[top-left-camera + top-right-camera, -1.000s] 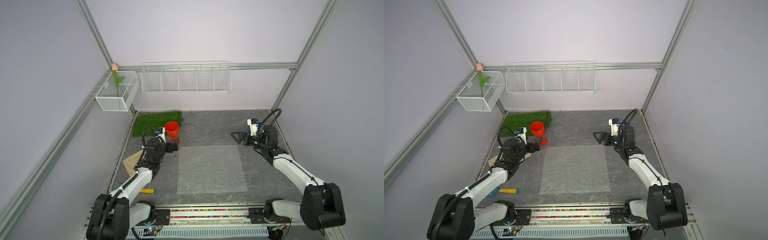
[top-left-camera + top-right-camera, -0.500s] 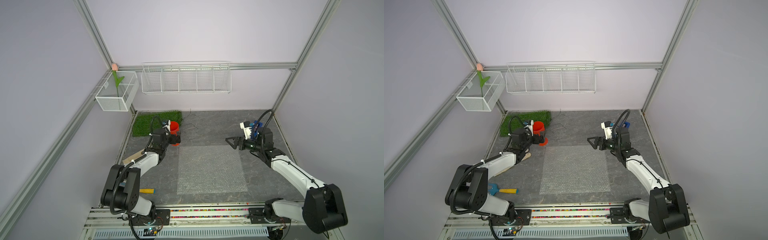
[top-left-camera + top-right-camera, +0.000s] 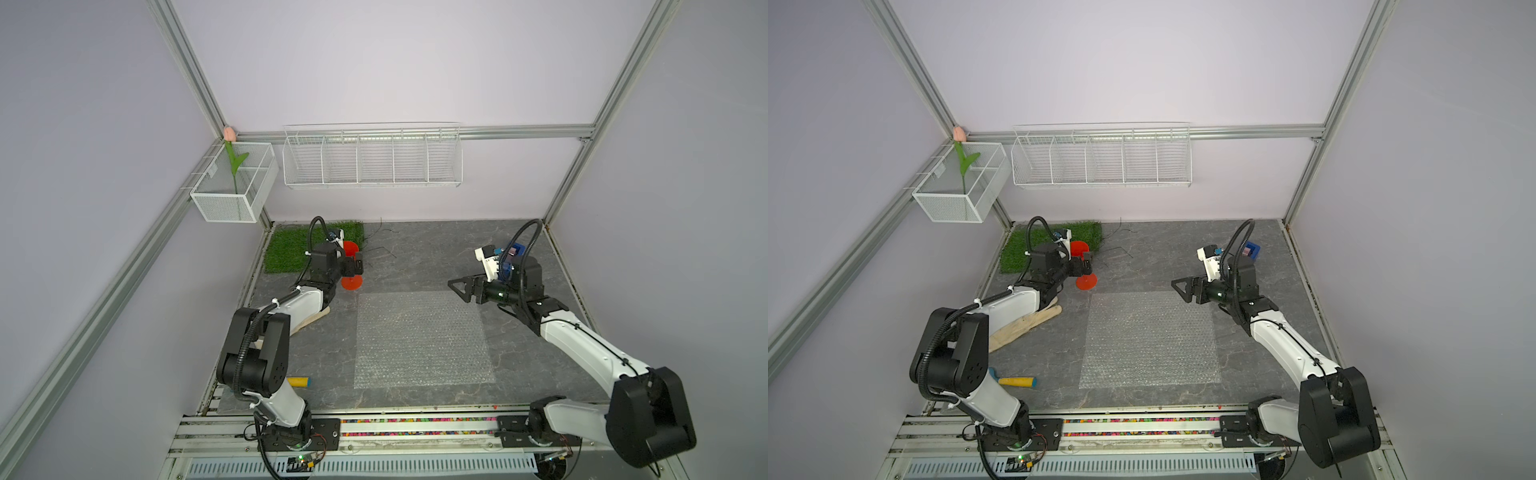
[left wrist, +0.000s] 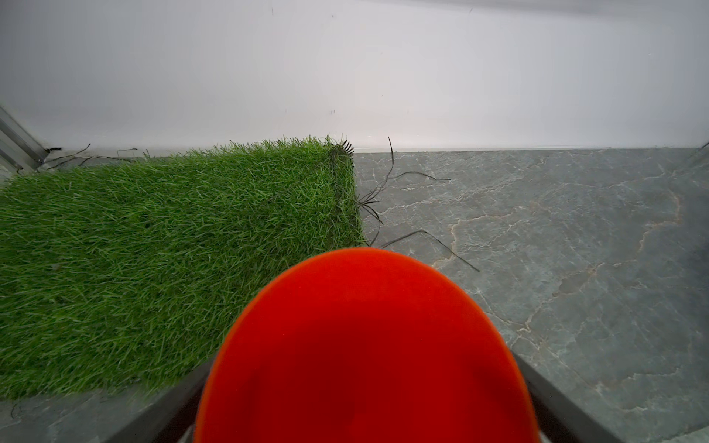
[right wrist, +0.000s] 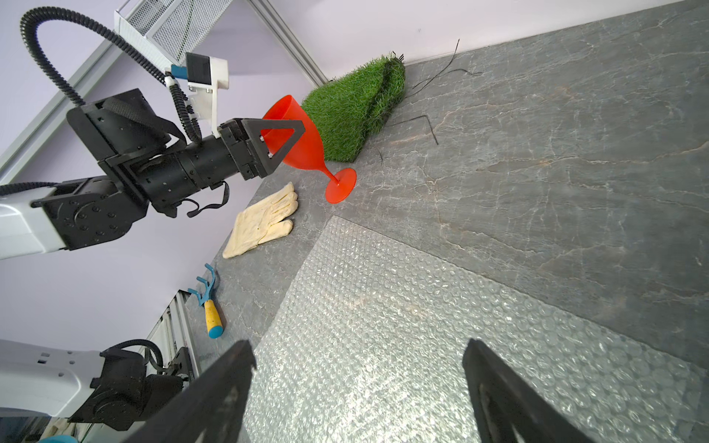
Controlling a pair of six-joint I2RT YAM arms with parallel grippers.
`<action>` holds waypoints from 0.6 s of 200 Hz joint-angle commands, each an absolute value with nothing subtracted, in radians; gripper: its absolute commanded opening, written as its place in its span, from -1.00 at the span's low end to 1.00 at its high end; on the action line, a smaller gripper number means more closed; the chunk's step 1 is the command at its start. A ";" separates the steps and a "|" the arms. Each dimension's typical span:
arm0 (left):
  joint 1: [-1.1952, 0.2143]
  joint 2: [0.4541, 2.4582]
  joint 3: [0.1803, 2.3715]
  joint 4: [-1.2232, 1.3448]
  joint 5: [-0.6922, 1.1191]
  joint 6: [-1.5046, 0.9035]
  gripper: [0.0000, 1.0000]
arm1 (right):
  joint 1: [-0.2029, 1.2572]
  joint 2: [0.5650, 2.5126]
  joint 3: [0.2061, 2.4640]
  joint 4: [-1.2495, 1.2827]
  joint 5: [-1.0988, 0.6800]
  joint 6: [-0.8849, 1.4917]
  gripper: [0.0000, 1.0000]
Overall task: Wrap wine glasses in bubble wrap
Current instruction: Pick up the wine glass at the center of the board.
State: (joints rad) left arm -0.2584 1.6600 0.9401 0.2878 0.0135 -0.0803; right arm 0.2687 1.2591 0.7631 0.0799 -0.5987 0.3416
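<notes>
Left gripper (image 3: 357, 266) wide astride goblet (image 5: 307, 149) beside mat (image 5: 353, 111) edge; right gripper (image 3: 457, 289) wide near bubble wrap (image 3: 419, 340) corner

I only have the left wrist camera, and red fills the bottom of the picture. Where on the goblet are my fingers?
Observer: The left end effector is open, with its fingers on either side of the goblet at cup height, above the stem.
Operator: Is the goblet standing?
Observer: It looks upright, with its foot on the grey table just off the corner of the grass mat.
Operator: Where is the bubble wrap?
Observer: The bubble wrap lies flat on the table, and its nearest corner is a small gap from the goblet's foot.
</notes>
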 commanded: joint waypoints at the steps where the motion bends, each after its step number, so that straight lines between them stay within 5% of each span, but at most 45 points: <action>1: -0.262 1.683 0.988 0.243 -0.006 -0.069 0.94 | 0.276 1.259 0.779 0.065 -0.594 0.319 0.77; 63: -0.262 1.637 1.009 0.148 0.012 -0.101 0.56 | 0.285 1.249 0.795 0.032 -0.570 0.313 0.77; 120: -0.355 1.416 1.029 -0.114 -0.130 -0.142 0.45 | 0.331 1.229 0.837 -0.072 -0.529 0.322 0.78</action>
State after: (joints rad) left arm -0.2955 1.5394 0.9871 0.0269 -0.0547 -0.1204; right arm 0.3042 1.2587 0.8028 -0.0093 -0.5495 0.3325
